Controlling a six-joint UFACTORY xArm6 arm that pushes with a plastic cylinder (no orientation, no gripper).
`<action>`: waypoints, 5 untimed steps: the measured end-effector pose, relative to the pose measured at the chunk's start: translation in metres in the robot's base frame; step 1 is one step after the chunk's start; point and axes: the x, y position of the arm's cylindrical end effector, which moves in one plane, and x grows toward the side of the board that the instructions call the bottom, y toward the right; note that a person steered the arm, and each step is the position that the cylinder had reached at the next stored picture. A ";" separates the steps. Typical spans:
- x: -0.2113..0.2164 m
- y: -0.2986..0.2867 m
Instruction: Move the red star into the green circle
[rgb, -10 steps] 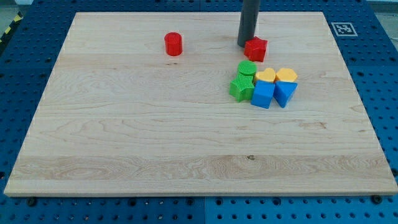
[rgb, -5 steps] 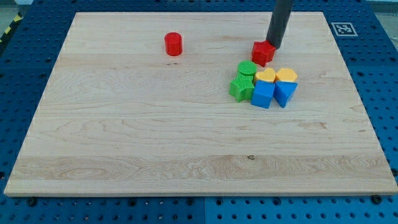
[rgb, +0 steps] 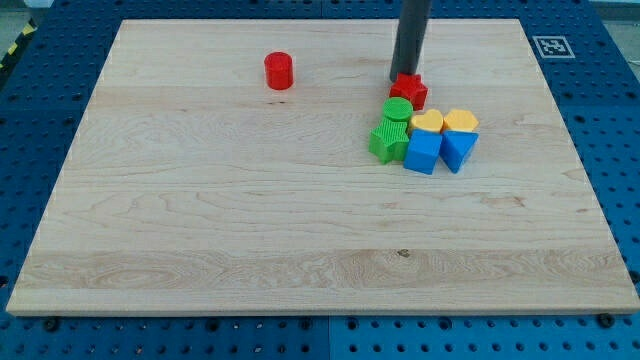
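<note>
The red star (rgb: 411, 91) lies near the view's top, right of centre, touching the upper edge of the green circle (rgb: 398, 109). My tip (rgb: 403, 79) stands at the star's upper left side, against it. The green circle sits at the top left of a tight cluster of blocks.
Below the green circle is a green star (rgb: 388, 141). To its right are a yellow heart (rgb: 427, 122), a yellow hexagon (rgb: 461, 121), a blue cube (rgb: 424, 152) and a blue triangle (rgb: 459, 149). A red cylinder (rgb: 279, 71) stands alone at upper left. The wooden board (rgb: 200, 230) rests on a blue pegboard.
My tip went from the star's upper left to its upper right and back to its upper left. The red star slid down to touch the green circle.
</note>
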 end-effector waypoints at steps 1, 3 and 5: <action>0.002 0.000; 0.014 -0.005; 0.017 -0.037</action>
